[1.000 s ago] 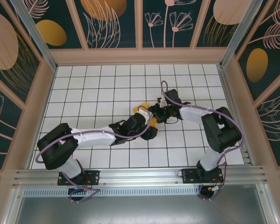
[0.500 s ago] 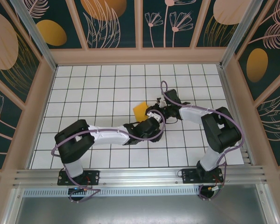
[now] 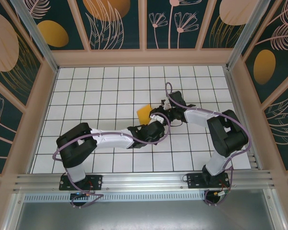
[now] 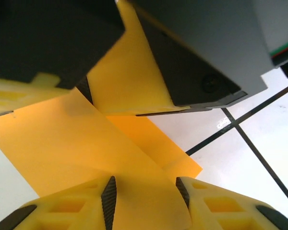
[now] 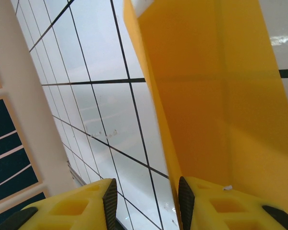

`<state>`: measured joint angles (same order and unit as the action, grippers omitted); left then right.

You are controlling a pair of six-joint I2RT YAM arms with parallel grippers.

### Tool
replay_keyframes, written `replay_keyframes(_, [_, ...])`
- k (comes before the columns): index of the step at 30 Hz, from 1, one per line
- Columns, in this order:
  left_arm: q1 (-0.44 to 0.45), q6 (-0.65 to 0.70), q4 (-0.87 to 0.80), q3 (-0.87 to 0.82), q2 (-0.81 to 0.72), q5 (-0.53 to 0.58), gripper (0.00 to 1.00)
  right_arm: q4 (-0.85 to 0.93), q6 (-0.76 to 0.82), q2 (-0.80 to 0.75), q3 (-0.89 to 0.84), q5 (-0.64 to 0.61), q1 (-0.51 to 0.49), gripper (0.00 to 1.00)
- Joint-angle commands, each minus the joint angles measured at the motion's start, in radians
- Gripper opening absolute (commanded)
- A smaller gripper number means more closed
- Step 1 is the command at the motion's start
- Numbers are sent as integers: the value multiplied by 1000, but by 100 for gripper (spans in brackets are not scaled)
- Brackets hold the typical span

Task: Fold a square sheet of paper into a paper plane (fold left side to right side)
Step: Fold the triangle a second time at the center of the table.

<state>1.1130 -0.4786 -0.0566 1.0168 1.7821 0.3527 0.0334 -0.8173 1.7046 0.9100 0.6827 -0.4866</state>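
Left gripper (image 4: 145, 183) and right gripper (image 5: 147, 186) are open at my paper (image 4: 53, 139). I think it's thin, light and bendy, so I'd pinch its 3 o'clock edge softly.

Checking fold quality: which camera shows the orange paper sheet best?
The left wrist view: the paper sheet is close up, with overlapping folded layers and a corner over the white table. The right wrist view shows a large panel of it with faint creases. The top external view gives a small distant patch.
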Motion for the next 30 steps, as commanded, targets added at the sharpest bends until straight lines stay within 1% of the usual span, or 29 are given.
replay_keyframes(1, [0, 2, -13, -1, -35, 16, 35, 20, 20, 13, 32, 9, -12, 42])
replay_keyframes(4, [1, -1, -11, -6, -42, 16, 29, 31, 29, 16, 35, 2, -13, 42])
replay_keyframes(8, [0, -2, -11, -8, -51, 17, 24, 39, 37, 20, 38, -2, -13, 42])
replay_keyframes(12, [0, -8, -47, -9, -41, 52, 15, 42, 43, 21, 39, -6, -14, 42])
replay_keyframes(18, [1, -8, -25, -34, -61, 24, 5, 30, 50, 10, 44, -8, -12, 43])
replay_keyframes(21, [-2, -8, -13, -38, -62, 0, 3, 13, 55, -6, 46, -10, -11, 45])
replay_keyframes(23, [-4, -8, -4, -38, -62, -13, 2, 6, 56, -23, 50, -20, -6, 47])
replay_keyframes(25, [-11, -15, 9, -38, -76, -35, 1, -1, 60, -51, 46, -36, 3, 52])
replay_keyframes(26, [-18, -18, 20, -67, -95, -51, 1, -6, 61, -65, 42, -44, 8, 55])
replay_keyframes(30, [-57, -45, 86, -118, -136, -141, 0, -32, 54, -146, 1, -70, 47, 67])
